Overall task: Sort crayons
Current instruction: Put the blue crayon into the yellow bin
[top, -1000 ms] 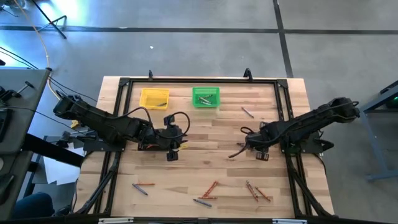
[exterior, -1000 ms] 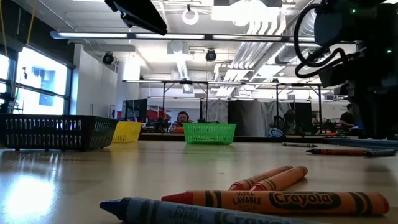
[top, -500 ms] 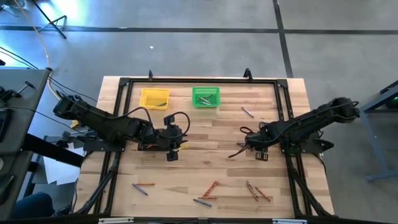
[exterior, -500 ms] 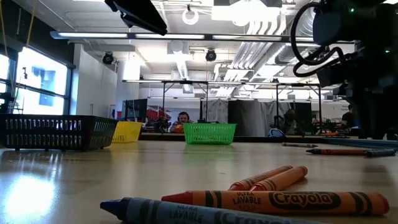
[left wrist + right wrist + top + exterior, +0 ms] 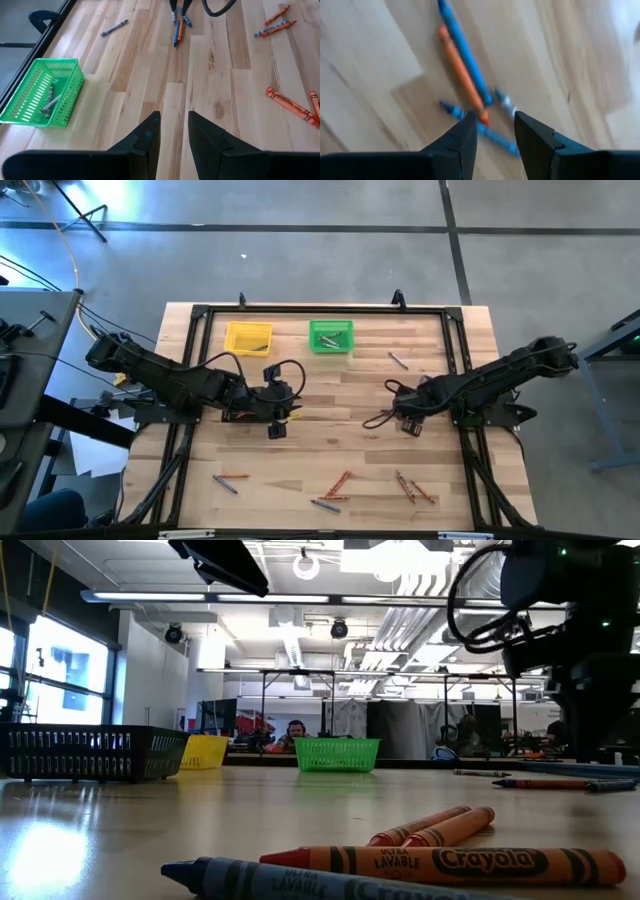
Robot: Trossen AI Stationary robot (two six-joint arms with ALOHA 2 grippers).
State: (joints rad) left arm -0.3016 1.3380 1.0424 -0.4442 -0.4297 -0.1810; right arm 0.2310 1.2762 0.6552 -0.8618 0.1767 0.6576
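- The right pincer (image 5: 405,423) hangs low over the desk (image 5: 330,460) right of its middle, fingers spread with nothing between them. The right wrist view shows the gap lined up over a small cluster of crayons (image 5: 465,75): one orange stick beside a long blue one, with at least two shorter blue pieces crossing under the fingertips. My guess is that it is set this way so the jaws can drop around one stick of the cluster.
- The left pincer (image 5: 276,428) waits left of the desk's middle, fingers parted a little and holding nothing.
- Two small bins stand near the far edge. The yellow bin (image 5: 247,337) shows one dark stick, though its contents are hard to make out. The green bin (image 5: 42,95) holds about three grey crayons, so that one looks like the grey pile.
- A black mesh bin (image 5: 90,751) shows in the low view and, partly hidden under the left arm, in the high view; I cannot tell what it holds.
- Loose sticks counted from above:
  - one grey stick (image 5: 398,360) alone toward the far right corner,
  - two by the near left corner (image 5: 229,479),
  - about four at the middle of the near edge (image 5: 334,488),
  - about four toward the near right corner (image 5: 413,488).
- Most of the sorting still looks undone, since most of the sticks lie loose on the desk.
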